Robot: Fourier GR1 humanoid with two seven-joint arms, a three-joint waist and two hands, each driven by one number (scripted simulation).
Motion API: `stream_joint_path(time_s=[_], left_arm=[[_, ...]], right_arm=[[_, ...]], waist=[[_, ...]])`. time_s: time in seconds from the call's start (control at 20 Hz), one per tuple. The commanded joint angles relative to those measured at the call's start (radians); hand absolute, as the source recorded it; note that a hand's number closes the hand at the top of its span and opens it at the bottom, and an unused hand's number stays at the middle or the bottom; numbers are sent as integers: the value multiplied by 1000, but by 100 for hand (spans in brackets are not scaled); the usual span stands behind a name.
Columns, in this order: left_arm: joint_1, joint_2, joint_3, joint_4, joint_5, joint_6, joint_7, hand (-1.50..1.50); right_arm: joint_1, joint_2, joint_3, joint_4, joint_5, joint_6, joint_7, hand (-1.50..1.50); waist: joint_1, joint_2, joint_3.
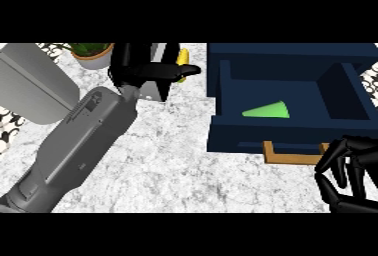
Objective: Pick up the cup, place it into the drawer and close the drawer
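1. Two things sit toward the counter's far-left corner: a plant pot (93,54) and, along the left edge, a grey slab (29,85). Neither bears on the task.
2. The left arm (74,145) runs from the near-left corner up toward the far edge. The left hand (144,70) is at its end, beside a yellow thing (183,56). I cannot tell whether this hand is open or closed, or whether it has hold of anything. It is well apart from the drawer.
3. The drawer (236,135) stands open on the counter's right side, pulled out toward the near edge.
4. The cup (267,110) already lies in the drawer. It is on its side, with its long axis left to right along the front wall, narrow end left and wide end right. No hand touches it.
5. The handle (295,157) juts from the front wall toward the near edge.
6. The right hand (347,172) is by the near-right corner, just right of the handle. Its fingers are spread and half bent, with nothing in them. I cannot tell whether it touches the drawer.
7. Judgement: only the closing is left. The front wall lies just left of and beyond the right hand, which is by far the nearer. The push should go straight toward the far edge, and the cup lying low should clear.
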Motion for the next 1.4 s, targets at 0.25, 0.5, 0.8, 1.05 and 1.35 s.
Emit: stream_joint_path(time_s=[0.25, 0.5, 0.8, 1.05, 1.35], left_arm=[[405, 182, 52, -330, 24, -91, 18, -150], [448, 230, 96, -367, 38, -137, 11, -150], [613, 289, 146, -457, 46, -207, -11, -150], [677, 276, 209, -373, 44, -349, -77, -150], [767, 322, 284, -486, 50, -368, -16, -150]], right_arm=[[-21, 10, 72, 68, 212, -35, -9, 150], [-91, -76, 203, 152, 505, -27, -152, 150], [-133, -78, 280, 377, 735, -143, -264, 150], [-170, -9, 330, 617, 841, -283, -390, -150], [-350, 68, 352, 820, 953, -288, -280, -150]], waist=[[-10, 8, 0], [2, 11, 0], [-2, 12, 1], [-20, 15, 1], [-13, 12, 1]])
